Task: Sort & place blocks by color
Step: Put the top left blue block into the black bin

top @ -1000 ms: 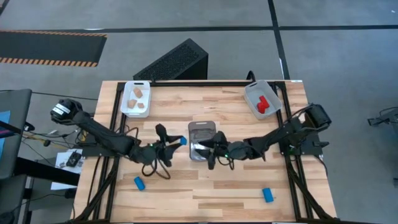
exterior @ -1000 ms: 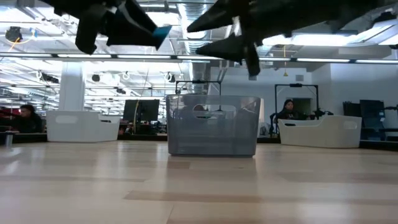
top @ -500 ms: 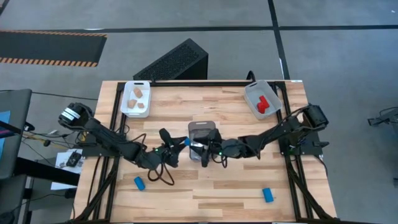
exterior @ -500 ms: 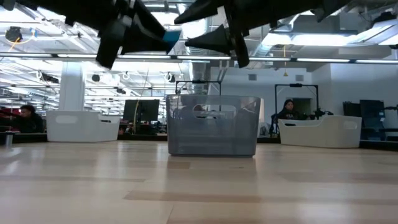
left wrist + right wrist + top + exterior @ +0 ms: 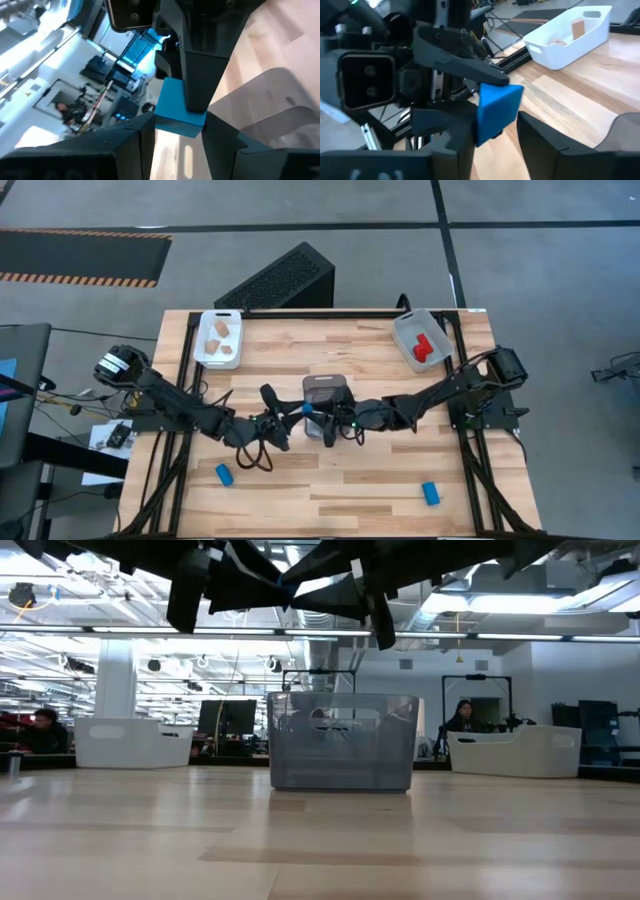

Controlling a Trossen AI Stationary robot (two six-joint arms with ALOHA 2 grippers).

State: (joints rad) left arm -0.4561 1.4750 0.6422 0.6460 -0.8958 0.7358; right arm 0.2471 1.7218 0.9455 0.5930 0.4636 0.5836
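A blue block (image 5: 307, 410) hangs in the air over the left edge of the clear tray (image 5: 325, 393) at mid-table. My left gripper (image 5: 180, 127) comes in from the table's left and is shut on it. My right gripper (image 5: 495, 127) comes from the right, and its fingers are closed in on the same block. The two grippers meet nose to nose. Two more blue blocks (image 5: 224, 474) (image 5: 430, 493) lie flat on the table near its front edge. My left gripper pinches the blue block between its two fingers by two opposite faces (image 5: 165, 120). It comes in about level from the table's left. The block is lifted clear above the tray. My right gripper has its fingers on the block's other pair of faces (image 5: 482, 125), and the block fills the gap between them. It comes in about level from the table's right, crosswise to the left gripper's fingers (image 5: 470, 70). The block is clear of the tray.
A white tray (image 5: 205, 345) with light wood blocks stands at the far left. A grey tray (image 5: 405, 330) with red blocks stands at the far right. A black box (image 5: 275, 280) lies beyond the table's far edge. People sit in the room behind.
My left gripper has carried the blue block toward the table's right, up to the clear tray, and has tipped. My right gripper has gone toward the table's left to meet it, and its fingers have closed in around the block.
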